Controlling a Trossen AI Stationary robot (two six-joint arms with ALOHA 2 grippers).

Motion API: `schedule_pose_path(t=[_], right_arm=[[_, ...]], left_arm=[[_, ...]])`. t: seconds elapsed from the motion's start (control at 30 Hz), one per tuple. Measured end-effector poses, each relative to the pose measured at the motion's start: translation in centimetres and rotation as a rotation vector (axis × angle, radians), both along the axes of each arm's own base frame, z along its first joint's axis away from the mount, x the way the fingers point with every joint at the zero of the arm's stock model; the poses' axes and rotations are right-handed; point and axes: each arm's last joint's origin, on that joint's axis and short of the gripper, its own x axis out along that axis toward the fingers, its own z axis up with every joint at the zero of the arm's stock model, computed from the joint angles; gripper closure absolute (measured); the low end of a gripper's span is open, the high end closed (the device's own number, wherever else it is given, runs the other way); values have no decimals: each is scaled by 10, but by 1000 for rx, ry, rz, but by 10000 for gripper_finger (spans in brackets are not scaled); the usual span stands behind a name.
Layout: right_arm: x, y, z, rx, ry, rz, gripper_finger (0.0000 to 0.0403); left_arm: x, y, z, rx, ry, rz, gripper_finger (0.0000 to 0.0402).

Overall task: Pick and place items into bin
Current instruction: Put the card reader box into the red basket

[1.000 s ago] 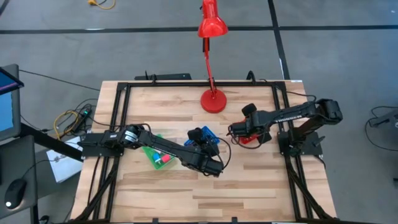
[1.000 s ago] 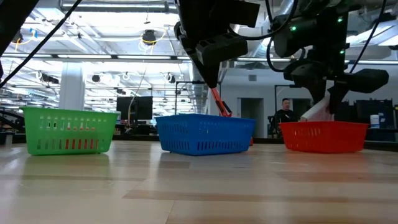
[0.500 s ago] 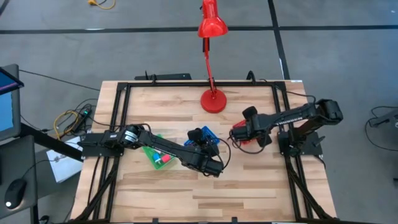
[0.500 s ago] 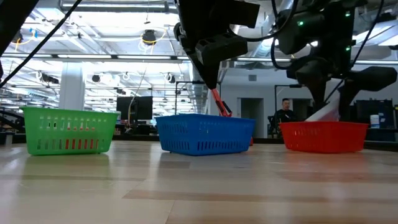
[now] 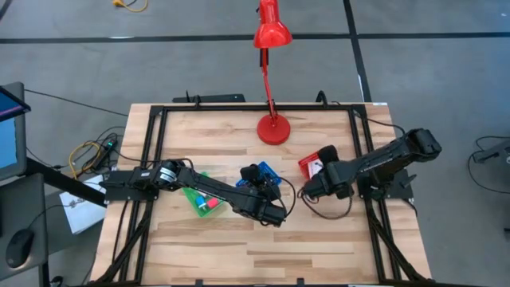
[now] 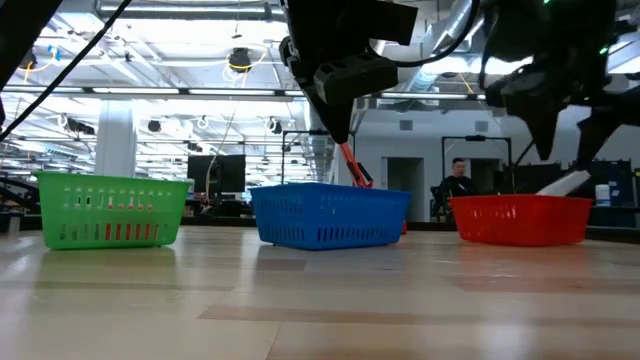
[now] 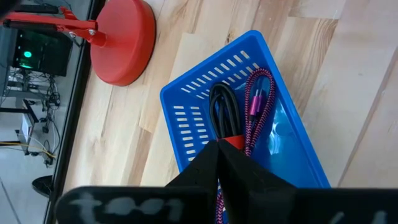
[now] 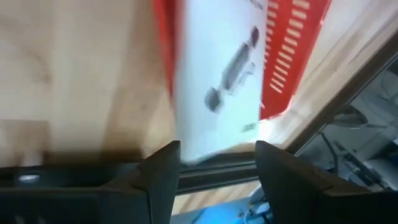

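Note:
My left gripper hangs shut over the blue bin, in the middle of the table. In that bin lie a looped black cord with a red end and a pink braided cord. The white printed packet lies in the red bin, one end leaning up over its rim. My right gripper stands open just nearside of the red bin, its fingers on either side of the packet's view and clear of it. My left gripper's shut fingertips point slanting down into the blue bin. The black cord's red end shows right at them. The fingers hide the spot, so I cannot tell whether they touch the cord or pinch it.
A green bin with small blue and red things stands left of the blue one, under my left arm. The red desk lamp's round base stands behind the bins, near the far edge. Bare wood lies along the near edge.
My right gripper has let go of the white packet over the red bin and has drawn back toward the table's near edge. The packet, which stood steep below the fingers, has tipped over and now lies slanted in the red bin.

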Motion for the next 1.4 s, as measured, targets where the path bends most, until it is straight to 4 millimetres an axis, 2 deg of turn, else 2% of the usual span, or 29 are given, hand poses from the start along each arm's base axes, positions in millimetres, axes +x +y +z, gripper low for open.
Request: schedule_pose_path(t=[0.2, 0.37, 0.53, 0.8, 0.97, 1.2, 1.4], right_arm=[[-2, 22, 7, 26, -51, 16, 217], [-3, 21, 8, 15, -39, 13, 234], [-1, 6, 9, 2, -33, -87, 278], [10, -28, 7, 46, -41, -187, 395], [20, -50, 1, 199, -73, -259, 397], [22, -77, -14, 220, 1, -373, 402], [23, -92, -33, 227, 80, -418, 402]], left_arm=[[0, 0, 0, -1, 0, 0, 401], [0, 0, 0, -1, 1, -1, 402], [0, -1, 0, -1, 1, -2, 401], [0, -1, 0, -1, 2, -4, 401], [0, -1, 0, -1, 5, -7, 401], [0, -1, 0, 0, 15, -18, 401], [-1, -1, 0, 6, 35, -38, 401]])
